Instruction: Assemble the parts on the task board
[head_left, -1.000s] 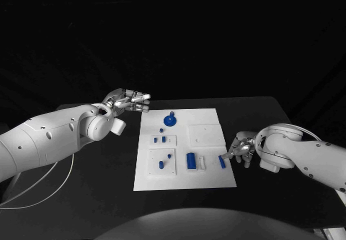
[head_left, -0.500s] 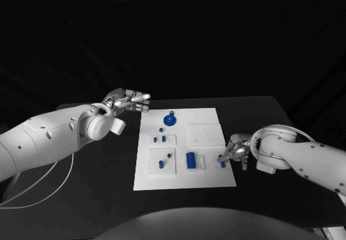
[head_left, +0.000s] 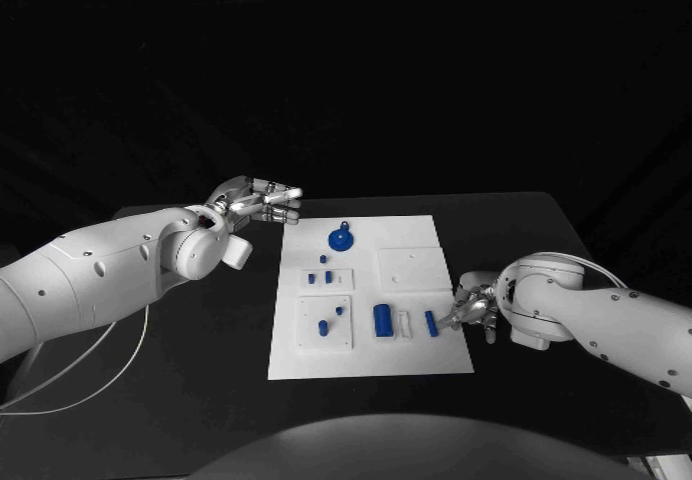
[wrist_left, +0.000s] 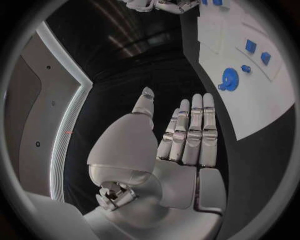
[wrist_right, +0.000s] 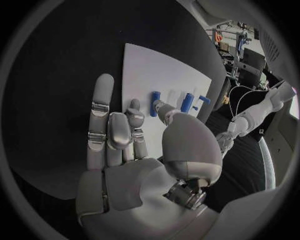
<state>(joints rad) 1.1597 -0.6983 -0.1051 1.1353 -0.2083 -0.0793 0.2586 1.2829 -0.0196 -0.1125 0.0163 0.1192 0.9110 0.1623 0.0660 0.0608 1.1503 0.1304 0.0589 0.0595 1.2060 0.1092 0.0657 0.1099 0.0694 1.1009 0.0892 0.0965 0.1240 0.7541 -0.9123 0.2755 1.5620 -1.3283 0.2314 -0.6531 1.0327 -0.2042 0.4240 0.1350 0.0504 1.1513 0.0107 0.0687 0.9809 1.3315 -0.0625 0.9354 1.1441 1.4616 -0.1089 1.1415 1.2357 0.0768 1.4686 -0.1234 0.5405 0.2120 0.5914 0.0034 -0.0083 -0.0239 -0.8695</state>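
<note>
Right wrist: our right hand (wrist_right: 134, 150) over the black table (wrist_right: 56, 100), one finger straight, others curled, holding nothing we can make out. A fingertip (wrist_right: 161, 107) lies at a small blue part (wrist_right: 154, 97) on the white task board (wrist_right: 150, 75); contact unclear. Longer blue part (wrist_right: 187, 101) just beside.

Head view: looks down from high up at the black table (head_left: 534, 215), far enough to see the whole task board (head_left: 371, 300).
Left wrist view: sits close behind the left hand (wrist_left: 178, 145), facing along its fingers to the task board (wrist_left: 250, 85).
Right wrist view: sits close behind the right hand (wrist_right: 134, 150), facing the task board (wrist_right: 156, 75).
Shared: all three show the task board.
</note>
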